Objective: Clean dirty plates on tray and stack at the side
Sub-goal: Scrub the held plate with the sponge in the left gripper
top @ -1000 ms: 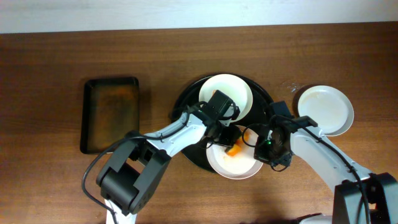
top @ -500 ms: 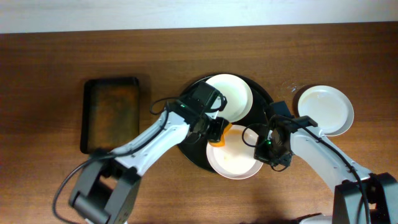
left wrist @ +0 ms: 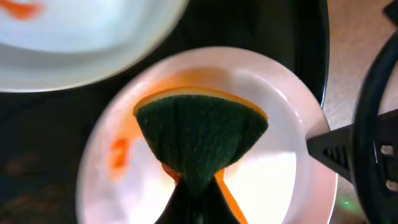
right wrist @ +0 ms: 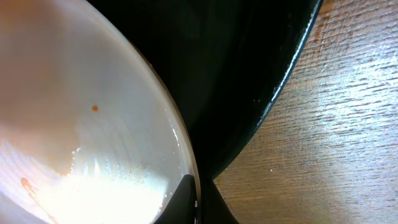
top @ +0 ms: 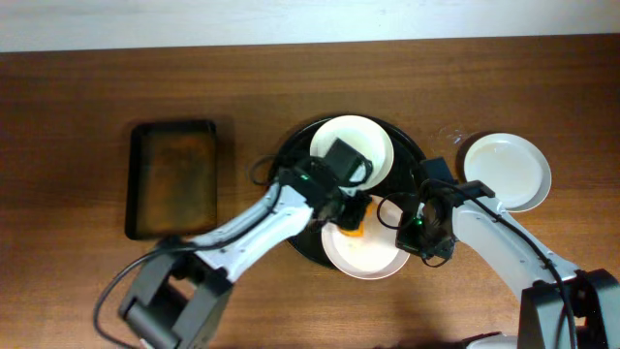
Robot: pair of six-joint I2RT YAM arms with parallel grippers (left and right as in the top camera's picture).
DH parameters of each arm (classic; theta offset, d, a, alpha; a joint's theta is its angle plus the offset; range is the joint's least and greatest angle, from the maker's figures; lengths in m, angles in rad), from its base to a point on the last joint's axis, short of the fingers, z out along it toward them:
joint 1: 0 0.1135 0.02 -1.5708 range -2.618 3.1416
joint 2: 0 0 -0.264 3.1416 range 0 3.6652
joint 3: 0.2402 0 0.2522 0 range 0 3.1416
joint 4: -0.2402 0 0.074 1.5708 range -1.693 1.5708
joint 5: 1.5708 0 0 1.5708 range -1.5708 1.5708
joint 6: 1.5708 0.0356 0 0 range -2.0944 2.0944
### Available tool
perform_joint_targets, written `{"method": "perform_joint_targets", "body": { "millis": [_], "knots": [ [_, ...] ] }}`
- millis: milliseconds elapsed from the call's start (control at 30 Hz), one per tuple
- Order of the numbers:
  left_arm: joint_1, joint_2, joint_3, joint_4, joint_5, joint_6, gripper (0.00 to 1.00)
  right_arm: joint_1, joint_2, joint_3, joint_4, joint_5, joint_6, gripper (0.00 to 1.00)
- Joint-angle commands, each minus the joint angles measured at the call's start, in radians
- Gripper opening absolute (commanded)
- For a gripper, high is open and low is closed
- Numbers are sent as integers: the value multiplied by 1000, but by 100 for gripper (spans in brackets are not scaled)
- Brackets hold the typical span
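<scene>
The left gripper is closed tight on a sponge, which is fanned out over the smeared plate at frame centre. That plate's lower-right rim is clamped by the right gripper, presumably to steady it on the black tray. A second dirty plate lies above, and a clean plate is set aside at right.

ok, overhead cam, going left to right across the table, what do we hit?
In order: rectangular black tray → sponge in the left gripper → right gripper pinching the dirty plate → clean white plate. Round tray and upper plate overlap these, so they are omitted.
</scene>
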Motion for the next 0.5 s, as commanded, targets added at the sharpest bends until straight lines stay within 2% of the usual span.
{"method": "perform_joint_targets", "body": {
  "millis": [0, 133, 233, 333, 467],
  "knots": [
    [-27, 56, -5, 32, 91, 1, 0, -4, 11, -12, -17, 64, -13, 4],
    [-27, 79, -5, 32, 93, 14, 0, -4, 11, -12, -17, 64, -13, 4],
    [-27, 125, -5, 33, -27, 32, 0, -4, 11, -12, -21, 64, -13, 4],
    [-26, 180, -5, 51, -66, 78, 0, -4, 11, -12, -24, 64, -13, 4],
    [-15, 180, 2, 42, -345, 77, 0, -4, 11, -12, -27, 64, -13, 4]
  ]
}}
